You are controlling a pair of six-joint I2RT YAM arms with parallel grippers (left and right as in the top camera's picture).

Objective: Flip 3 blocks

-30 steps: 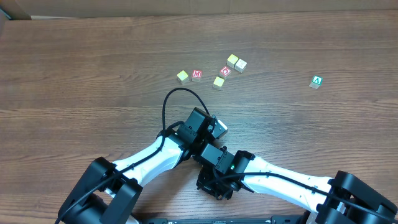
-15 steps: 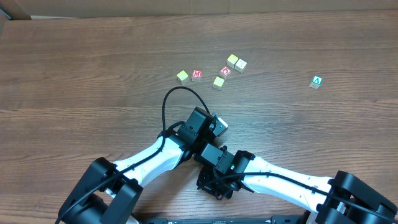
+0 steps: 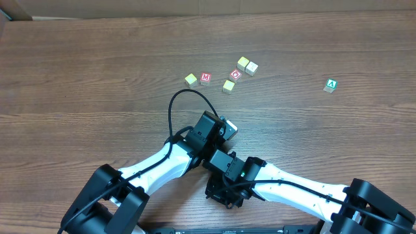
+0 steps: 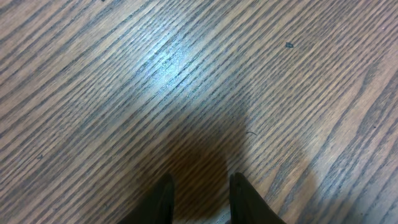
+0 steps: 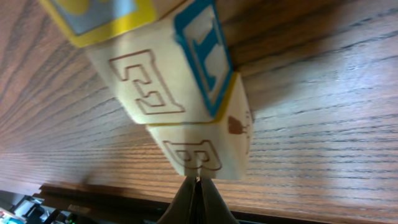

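Observation:
In the right wrist view, three blocks sit packed together just beyond my right gripper (image 5: 198, 181). The nearest is a pale cube (image 5: 208, 149) with a faint red B. Behind it is a pale cube (image 5: 149, 81) with a red E and a blue-framed side. At the top edge is a yellow-faced cube (image 5: 102, 18). The right gripper is shut, its tips against the B cube's lower edge. In the overhead view these blocks are hidden under the crossed arms. My left gripper (image 4: 200, 184) hangs open by a narrow gap over bare wood, holding nothing.
Far across the table (image 3: 78, 78) lie a red M cube (image 3: 205, 78), a red O cube (image 3: 236, 74), several yellowish and pale cubes around them, and a green A cube (image 3: 331, 85) to the right. A black cable (image 3: 179, 104) loops over the left arm. The table's edge (image 5: 112, 191) runs close behind the right fingertips.
The left gripper has edged slightly toward the far side of the table. The right arm and the blocks have not moved.

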